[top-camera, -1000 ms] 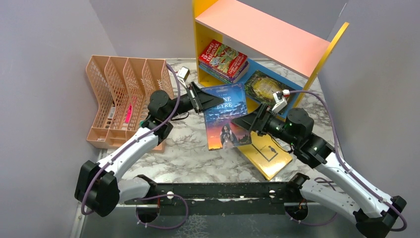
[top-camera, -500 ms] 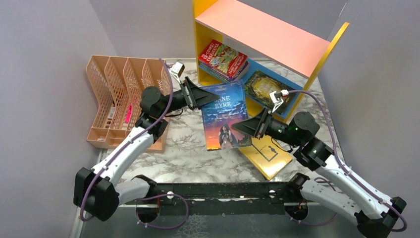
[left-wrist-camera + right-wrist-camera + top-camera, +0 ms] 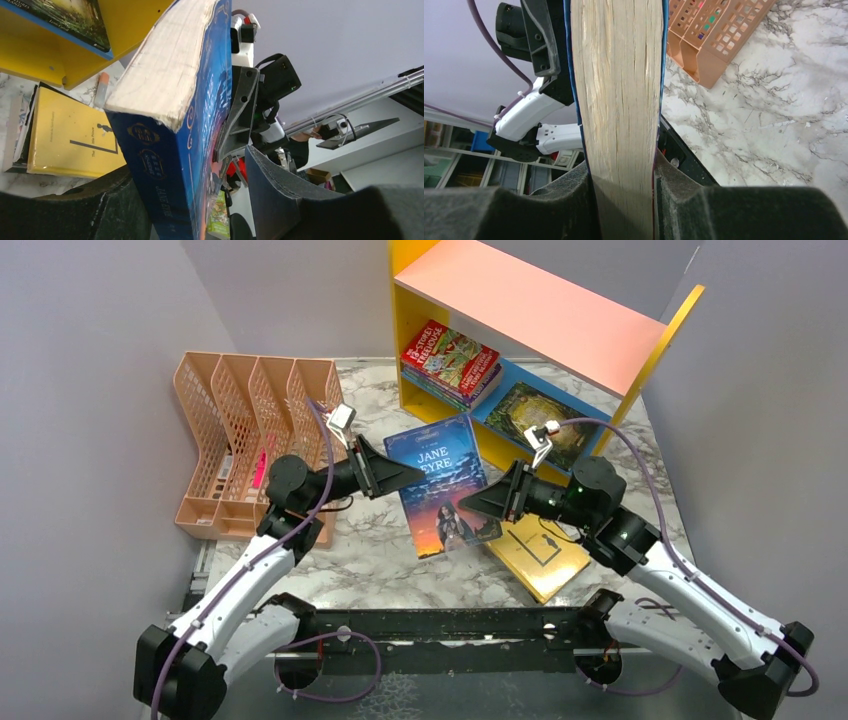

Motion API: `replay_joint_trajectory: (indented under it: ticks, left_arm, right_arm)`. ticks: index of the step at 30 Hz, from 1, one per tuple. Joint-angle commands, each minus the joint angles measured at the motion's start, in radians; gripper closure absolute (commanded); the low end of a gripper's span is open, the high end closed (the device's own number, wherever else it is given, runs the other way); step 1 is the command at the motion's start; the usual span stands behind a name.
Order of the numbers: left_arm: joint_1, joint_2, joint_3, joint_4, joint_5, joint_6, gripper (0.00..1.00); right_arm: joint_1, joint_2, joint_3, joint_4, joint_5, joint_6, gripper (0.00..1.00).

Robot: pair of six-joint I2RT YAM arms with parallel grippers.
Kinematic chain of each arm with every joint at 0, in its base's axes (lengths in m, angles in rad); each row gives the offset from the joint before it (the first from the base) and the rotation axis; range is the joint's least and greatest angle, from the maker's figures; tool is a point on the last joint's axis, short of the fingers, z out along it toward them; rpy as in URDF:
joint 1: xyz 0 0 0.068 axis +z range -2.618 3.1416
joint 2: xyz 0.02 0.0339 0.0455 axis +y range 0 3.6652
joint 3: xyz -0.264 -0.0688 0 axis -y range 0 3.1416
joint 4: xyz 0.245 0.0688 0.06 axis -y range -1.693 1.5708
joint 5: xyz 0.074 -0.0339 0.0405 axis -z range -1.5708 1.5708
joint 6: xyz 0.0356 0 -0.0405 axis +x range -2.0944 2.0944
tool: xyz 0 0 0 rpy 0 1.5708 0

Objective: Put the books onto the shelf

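The blue "Jane Eyre" book (image 3: 440, 490) hangs tilted above the marble table in front of the shelf (image 3: 530, 305). My right gripper (image 3: 478, 502) is shut on its lower right edge; in the right wrist view both pads press the page block (image 3: 619, 75), the right gripper (image 3: 621, 167) tight around it. My left gripper (image 3: 398, 475) is at the book's left edge with jaws open. In the left wrist view a gap shows between the book's cover (image 3: 200, 125) and one finger of the left gripper (image 3: 195, 170). A Treehouse stack (image 3: 450, 362) and a dark green-gold book (image 3: 535, 415) lie on the blue lower board. A yellow book (image 3: 535, 550) lies on the table.
A peach mesh file rack (image 3: 250, 440) stands at the left, close behind my left arm. The shelf's yellow side panel (image 3: 655, 350) rises at the right. Grey walls close in both sides. The yellow book (image 3: 70, 135) rests on another book's edge near the shelf's foot.
My right gripper has closed on the book's lower right edge. My left gripper's jaws have parted, and the left arm has pulled back leftward. The book has shifted slightly left and down.
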Motion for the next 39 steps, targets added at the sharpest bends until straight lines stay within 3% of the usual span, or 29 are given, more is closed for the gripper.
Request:
replay_joint_trajectory:
  ticks: [1, 11, 12, 14, 15, 19, 22, 29, 39]
  left_arm:
    - [-0.003, -0.080, -0.044, 0.056, 0.027, 0.028, 0.41]
    - [-0.015, -0.152, -0.162, 0.057, -0.030, 0.020, 0.62]
    - [-0.014, -0.161, -0.167, 0.056, -0.038, 0.020, 0.69]
    - [-0.014, -0.173, -0.174, 0.055, -0.057, 0.023, 0.95]
    - [-0.015, -0.175, -0.177, 0.055, -0.071, 0.022, 1.00]
    - [-0.013, -0.187, -0.179, 0.025, -0.147, 0.028, 1.00]
    - [-0.014, -0.187, -0.176, -0.031, -0.226, 0.032, 1.00]
    - [-0.016, -0.120, -0.102, -0.072, -0.343, 0.060, 1.00]
    - [-0.156, 0.126, 0.189, -0.071, -0.640, 0.115, 1.00]
  right_arm:
    - [-0.007, 0.017, 0.052, 0.159, 0.024, 0.028, 0.99]
    - [-0.007, 0.086, 0.050, 0.223, 0.059, 0.079, 0.99]
    - [-0.007, 0.095, 0.052, 0.228, 0.059, 0.080, 0.99]
    - [-0.007, 0.110, 0.060, 0.226, 0.058, 0.068, 0.99]
    - [-0.007, 0.114, 0.066, 0.214, 0.062, 0.053, 0.97]
    - [-0.006, 0.105, 0.122, 0.089, 0.137, -0.050, 0.52]
    - [-0.007, 0.067, 0.163, -0.035, 0.220, -0.149, 0.33]
    - [-0.007, -0.054, 0.244, -0.209, 0.327, -0.372, 0.24]
    - [-0.006, -0.174, 0.299, -0.169, 0.205, -0.458, 0.24]
